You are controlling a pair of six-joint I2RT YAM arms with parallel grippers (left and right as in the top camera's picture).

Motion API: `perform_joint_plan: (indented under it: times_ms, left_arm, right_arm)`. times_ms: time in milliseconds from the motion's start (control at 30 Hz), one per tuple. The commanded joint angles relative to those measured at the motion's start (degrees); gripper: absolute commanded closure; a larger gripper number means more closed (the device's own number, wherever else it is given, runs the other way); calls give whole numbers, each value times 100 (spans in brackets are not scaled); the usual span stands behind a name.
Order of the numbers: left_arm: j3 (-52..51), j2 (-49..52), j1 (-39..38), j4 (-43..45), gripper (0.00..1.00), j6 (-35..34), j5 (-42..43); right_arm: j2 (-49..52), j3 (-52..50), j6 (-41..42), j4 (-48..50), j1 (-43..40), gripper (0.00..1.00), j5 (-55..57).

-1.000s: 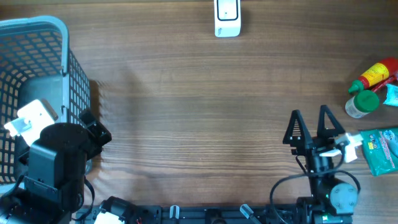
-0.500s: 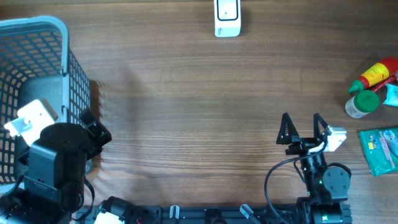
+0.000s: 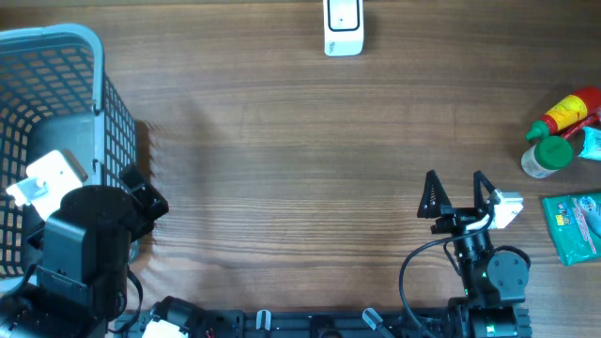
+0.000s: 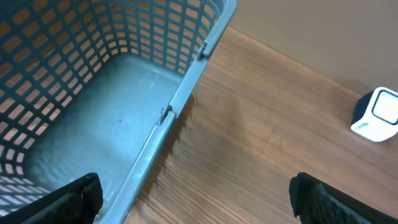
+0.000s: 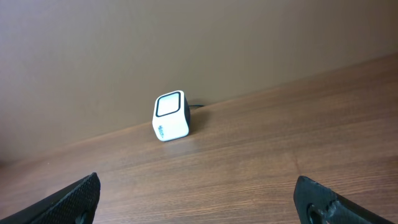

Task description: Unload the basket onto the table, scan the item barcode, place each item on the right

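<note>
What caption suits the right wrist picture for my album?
Open right end effector facing the small white cube-shaped barcode scanner at the far edge of the wooden table.

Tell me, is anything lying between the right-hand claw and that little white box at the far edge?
No. Between the right gripper and the scanner there is only bare wooden table, seen in overhead and right wrist views.

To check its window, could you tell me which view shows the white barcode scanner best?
The right wrist view: the scanner stands whole near mid-frame, its window facing the camera. Overhead sees the scanner from above, at the top edge; the left wrist view catches it at the right edge.
</note>
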Motion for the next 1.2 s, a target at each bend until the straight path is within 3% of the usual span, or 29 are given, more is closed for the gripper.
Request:
perform_joint_plan:
  times_ms: [0,67,133,233,333,433,567,667,867,1067,1167]
  left_arm:
    - [-85,-267,310,645,0,76,111]
    - [-527,-741,605,1504,0,337,330]
    - [-1285,-1449,905,2750,0,1196,1027]
    - [-2341,-2371,1222,4389,0,1921,2352]
    - [-3523,-3259,1449,5862,0,2055,3989]
    - [-4776,-3856,1436,6505,0,1987,5038]
    - [-6419,-4360,1438,6780,0,1547,4415]
    - [-7503,-4830,1484,7316,0,1626,3768]
    - [-8172,-4822,1530,7370,0,1794,2269]
    - [-8275,-4822,1644,7420,0,2658,2629]
    - [-8275,-4819,1641,7410,0,2677,2693]
  right_arm:
    - [-59,-7,-72,11,24,0,61]
    - [-57,-7,-74,11,24,0,61]
    - [-57,-7,-72,11,24,0,61]
    - [-57,-7,-72,11,24,0,61]
    - [-57,-7,-74,11,24,0,61]
    - [-57,-7,-74,11,24,0,61]
    - [-57,-7,-74,11,24,0,61]
    - [-57,-7,-74,11,24,0,61]
    - [-57,-7,-74,11,24,0,61]
    - [-59,-7,-72,11,24,0,61]
    - [-57,-7,-72,11,24,0,61]
